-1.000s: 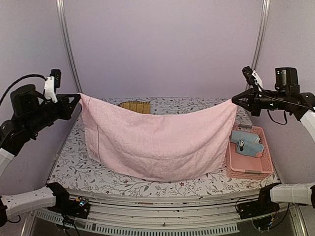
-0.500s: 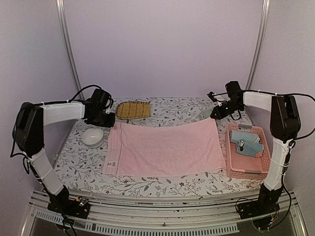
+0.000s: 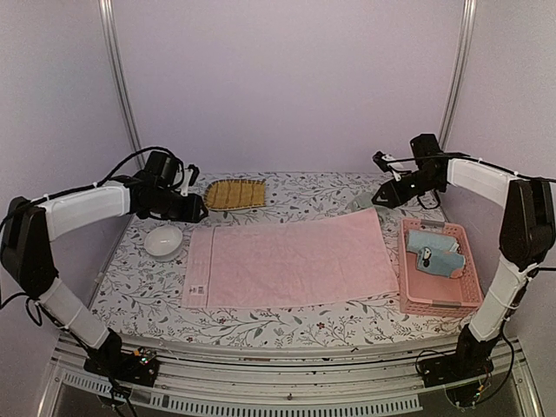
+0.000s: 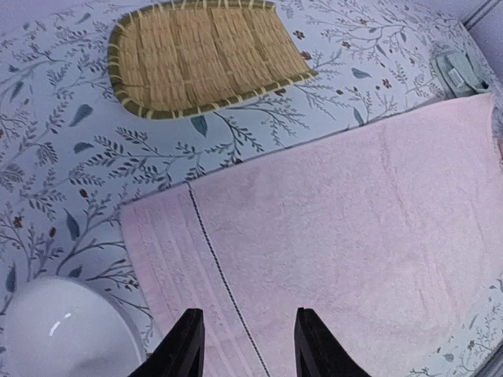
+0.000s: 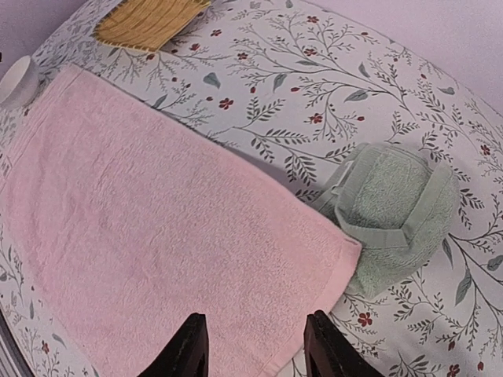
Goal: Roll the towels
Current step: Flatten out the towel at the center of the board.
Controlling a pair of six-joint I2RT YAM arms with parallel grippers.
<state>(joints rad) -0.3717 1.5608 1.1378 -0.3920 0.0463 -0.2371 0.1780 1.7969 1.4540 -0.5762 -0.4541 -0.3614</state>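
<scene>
Nearest, open table (image 3: 287,326) is left before the pink towel (image 3: 291,265), which lies flat, unrolled; spreading is judged done, and an edge must next be pinched and turned over. A bowl (image 3: 163,241) is set at its left, a basket (image 3: 439,301) with the blue towel (image 3: 434,252) at its right. Farther back, left gripper (image 4: 247,334) and right gripper (image 5: 253,338) are held open, empty, above the far corners; the green towel (image 5: 393,212) and woven mat (image 3: 236,193) crowd that edge.

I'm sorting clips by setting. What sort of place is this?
Probably a robotics lab, not a home: the left arm and right arm stand on a metal rail at the table's edge, plain lilac panels enclose it, and a pink towel, woven mat and pink basket lie on a floral tablecloth.
</scene>
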